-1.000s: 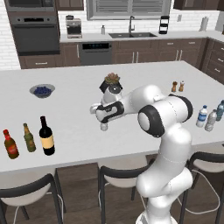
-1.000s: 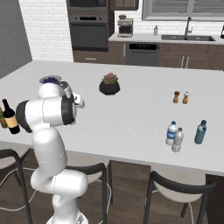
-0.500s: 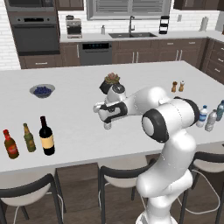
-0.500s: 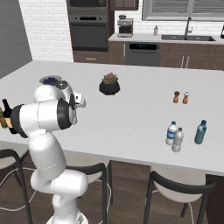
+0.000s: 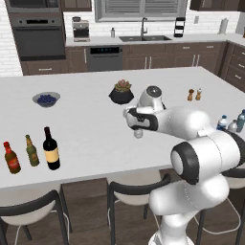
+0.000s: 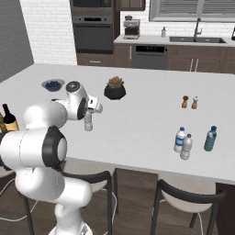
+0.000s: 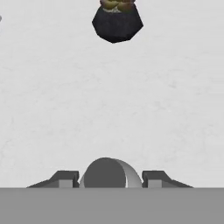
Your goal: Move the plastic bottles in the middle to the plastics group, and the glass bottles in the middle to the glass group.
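A white robot arm is reaching over a white kitchen island point(image 5: 95, 143), its gripper point(image 7: 109, 179) closing around a small greyish plastic bottle point(image 6: 88, 123) and holding it upright above the counter near a dark plant pot point(image 5: 121, 94). A black wine bottle point(image 5: 50, 149) with a tan label is standing beside a green bottle point(image 5: 32, 151) and a red-labelled bottle point(image 5: 11, 158). No label text is readable.
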Available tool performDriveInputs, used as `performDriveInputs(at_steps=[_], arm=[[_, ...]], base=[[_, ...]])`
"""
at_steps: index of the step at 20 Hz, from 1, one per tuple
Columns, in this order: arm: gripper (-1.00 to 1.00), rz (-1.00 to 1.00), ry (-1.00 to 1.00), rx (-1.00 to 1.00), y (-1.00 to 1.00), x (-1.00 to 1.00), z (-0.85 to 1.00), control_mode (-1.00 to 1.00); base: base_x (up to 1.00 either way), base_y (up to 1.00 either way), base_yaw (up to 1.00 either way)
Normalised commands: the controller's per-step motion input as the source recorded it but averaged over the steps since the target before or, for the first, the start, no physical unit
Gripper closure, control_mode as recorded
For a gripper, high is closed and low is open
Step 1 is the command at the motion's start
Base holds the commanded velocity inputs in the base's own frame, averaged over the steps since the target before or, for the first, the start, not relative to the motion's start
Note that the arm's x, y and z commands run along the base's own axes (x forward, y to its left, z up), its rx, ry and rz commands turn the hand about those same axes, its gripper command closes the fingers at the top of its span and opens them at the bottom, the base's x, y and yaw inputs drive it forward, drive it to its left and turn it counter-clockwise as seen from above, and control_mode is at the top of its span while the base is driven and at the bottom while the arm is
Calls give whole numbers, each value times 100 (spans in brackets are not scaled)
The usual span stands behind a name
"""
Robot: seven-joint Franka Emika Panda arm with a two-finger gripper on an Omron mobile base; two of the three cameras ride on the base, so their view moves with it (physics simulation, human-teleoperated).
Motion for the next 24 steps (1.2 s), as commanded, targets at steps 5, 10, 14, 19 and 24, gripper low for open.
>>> performDriveInputs(at_steps=[5,10,14,19,24], arm=[[100,-18,0,0,-100,-22,18,-100],[100,-18,0,0,-100,-2,5,-100],[100,-18,0,0,-100,0,0,-100],[100,-19,3,1,-100,-19,3,-100],[100,-23,6,2,-94,-24,12,-100]], base=[[0,0,0],[0,0,0],[0,0,0],[0,0,0],[0,0,0]])
